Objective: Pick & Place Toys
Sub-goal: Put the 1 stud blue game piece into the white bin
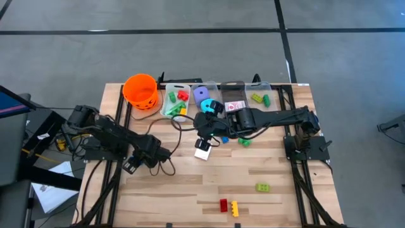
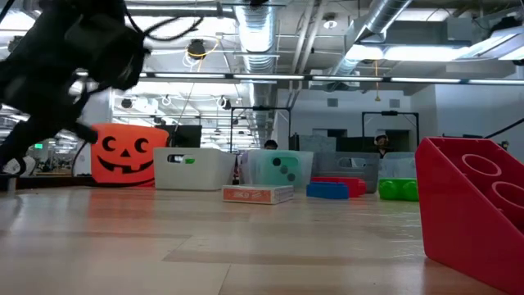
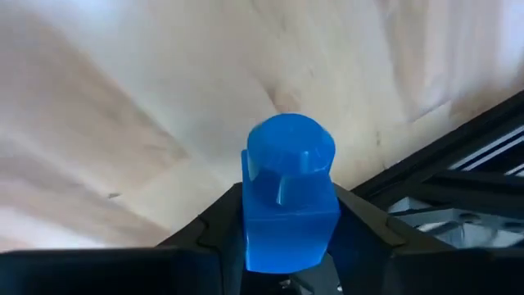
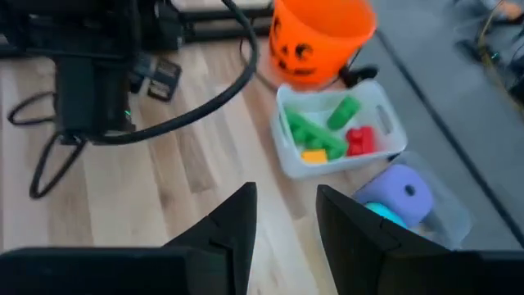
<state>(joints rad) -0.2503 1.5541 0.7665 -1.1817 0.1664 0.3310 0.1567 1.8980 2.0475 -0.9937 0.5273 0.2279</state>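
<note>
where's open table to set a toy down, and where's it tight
Free: the wide bare wood between the left end effector and the green brick. Crowded: the far edge, where the orange bucket and clear bins line up beyond the right end effector.

From above we see the wooden surface (image 1: 190, 183) evenly lit, with only faint shadows under the arms. At surface height we look into bright ceiling strip lights in the upper part of the frame; their glare spreads as a pale sheen over the wood. There the red brick (image 2: 475, 209) at lower right is blurred, and the dark arm at upper left is a silhouette. We find the blue brick (image 3: 288, 201) sharp, the wood behind it soft.
</note>
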